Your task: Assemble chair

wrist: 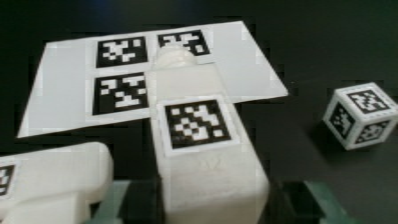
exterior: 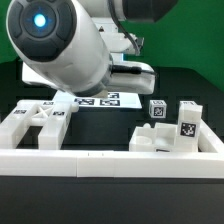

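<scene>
Seemingly mid-pickup, the tool grips the near end of a long tagged chair piece reaching over the marker board, a cube-like block standing apart on the bench; next probably calls for a straight lift clear of both.

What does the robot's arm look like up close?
The arm is fat, round and smooth white. It has a black circle on its end with a glowing blue light in the middle. Its fingers are dark grey.
</scene>
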{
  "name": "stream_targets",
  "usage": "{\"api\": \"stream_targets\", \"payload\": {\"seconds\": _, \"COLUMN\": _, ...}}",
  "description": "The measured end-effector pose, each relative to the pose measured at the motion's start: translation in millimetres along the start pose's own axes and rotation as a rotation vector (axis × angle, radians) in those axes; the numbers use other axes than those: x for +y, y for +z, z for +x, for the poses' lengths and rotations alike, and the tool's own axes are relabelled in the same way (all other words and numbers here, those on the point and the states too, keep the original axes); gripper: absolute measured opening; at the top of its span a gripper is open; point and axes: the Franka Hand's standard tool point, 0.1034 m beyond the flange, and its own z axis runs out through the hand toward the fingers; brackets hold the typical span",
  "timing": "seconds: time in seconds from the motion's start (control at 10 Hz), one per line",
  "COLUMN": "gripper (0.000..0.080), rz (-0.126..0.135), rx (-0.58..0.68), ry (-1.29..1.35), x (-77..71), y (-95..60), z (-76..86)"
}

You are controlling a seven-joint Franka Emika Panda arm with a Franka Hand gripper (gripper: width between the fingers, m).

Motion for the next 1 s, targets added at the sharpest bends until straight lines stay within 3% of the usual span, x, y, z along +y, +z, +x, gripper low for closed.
{"api": "stream_targets", "payload": {"seconds": 0.4, "gripper": 0.0278, "rz": 0.0, "rx": 0.099, "ry": -0.003, "x": -2.1, "y": -9.0, "z": 12.7}}
{"api": "stream_targets", "payload": {"seconds": 0.7, "gripper": 0.0278, "rz": 0.007, "rx": 0.372, "ry": -0.031, "x": -20.4, "y": -47.1, "z": 14.4}}
{"api": "stream_targets", "payload": {"seconds": 1.0, "gripper": 0.0278, "rz": 0.021, "rx": 0.58, "ry": -0.032, "x": -21.9, "y": -51.4, "z": 19.5}}
